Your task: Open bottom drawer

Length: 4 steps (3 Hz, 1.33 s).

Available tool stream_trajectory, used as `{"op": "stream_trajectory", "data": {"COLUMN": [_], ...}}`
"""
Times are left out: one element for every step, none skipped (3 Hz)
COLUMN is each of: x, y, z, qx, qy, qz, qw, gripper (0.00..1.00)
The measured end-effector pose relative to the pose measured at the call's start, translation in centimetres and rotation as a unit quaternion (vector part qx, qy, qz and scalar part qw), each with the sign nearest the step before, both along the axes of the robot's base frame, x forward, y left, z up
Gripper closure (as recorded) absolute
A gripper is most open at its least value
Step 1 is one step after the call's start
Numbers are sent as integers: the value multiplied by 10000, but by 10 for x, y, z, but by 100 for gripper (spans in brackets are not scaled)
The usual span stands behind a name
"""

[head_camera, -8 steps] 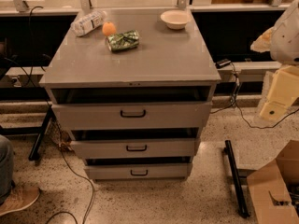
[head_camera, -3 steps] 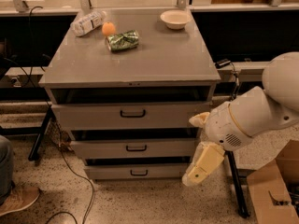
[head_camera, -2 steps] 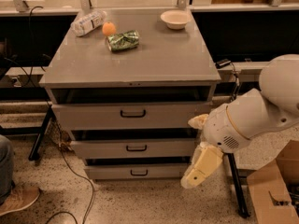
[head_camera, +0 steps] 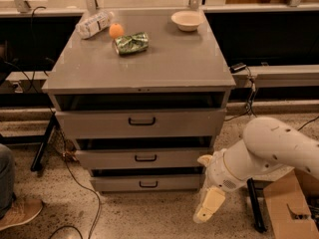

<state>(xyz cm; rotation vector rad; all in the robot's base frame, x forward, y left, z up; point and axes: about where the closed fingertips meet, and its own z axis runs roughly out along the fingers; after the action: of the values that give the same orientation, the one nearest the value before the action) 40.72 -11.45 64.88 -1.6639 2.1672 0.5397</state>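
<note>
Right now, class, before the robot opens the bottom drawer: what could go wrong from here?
1. The hand hangs low, right of the bottom drawer, off its handle; it could bump the front's corner.
2. The middle drawer's handle sits just above; it might grab that instead.
3. The arm is near the box; a swing could knock it.

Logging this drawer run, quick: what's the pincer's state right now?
Pincer: low, right of the bottom drawer, not touching it; fully open.
</note>
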Motion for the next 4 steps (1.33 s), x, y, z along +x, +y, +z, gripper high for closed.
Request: {"op": "stream_trajectory", "data": {"x": [11,1,1,6], "y": [2,8,8,15], "z": [-64,-95,-94,-134], "qx": [377,539,539,725], "qy": [-14,263,265,346], "qz": [119,179,178,399], "qw": [9992,9980,9980,9960], "gripper": [0,0,0,0]}}
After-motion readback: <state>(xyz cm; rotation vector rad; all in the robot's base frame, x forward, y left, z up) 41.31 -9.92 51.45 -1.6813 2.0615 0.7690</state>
